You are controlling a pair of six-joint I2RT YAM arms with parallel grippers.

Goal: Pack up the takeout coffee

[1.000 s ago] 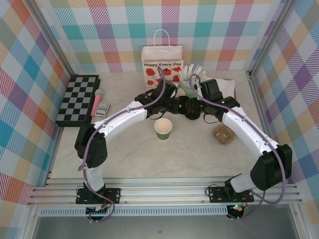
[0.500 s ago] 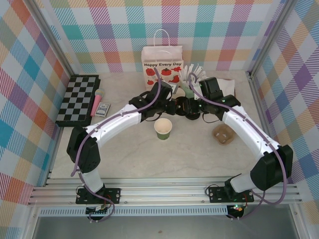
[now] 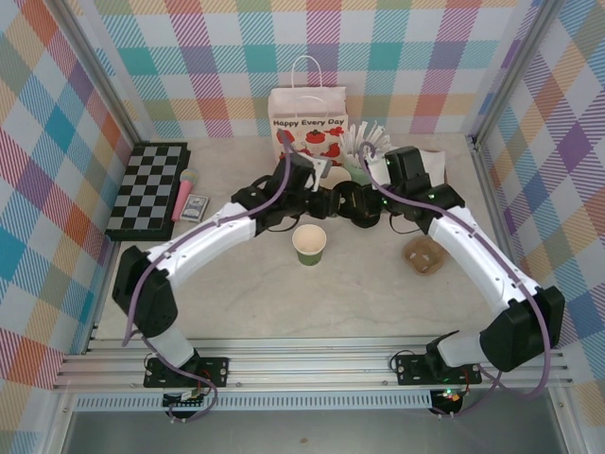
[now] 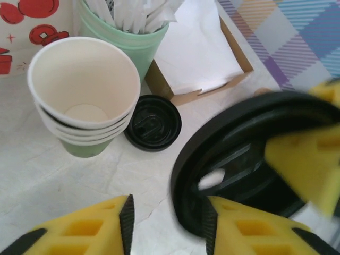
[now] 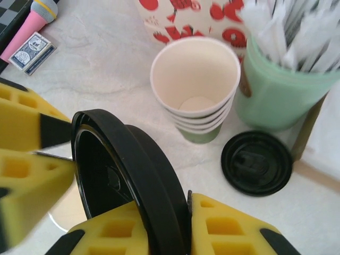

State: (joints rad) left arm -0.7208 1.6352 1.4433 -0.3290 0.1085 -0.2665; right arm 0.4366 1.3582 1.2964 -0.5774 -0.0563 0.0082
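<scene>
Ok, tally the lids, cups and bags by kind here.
Black round plastic lids: 2
Red-printed white paper bag: 1
Lone dark-green paper cup: 1
Pale mint cup of white sticks: 1
Stack of green cream-rimmed cups: 1
Total: 6

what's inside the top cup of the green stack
Nothing: the top of the stacked green paper cups with cream rims shows a bare pale bottom. The nested cups' insides are covered.

Left jaws released lid [image 5: 142, 175]; right jaws clamped it.
</scene>
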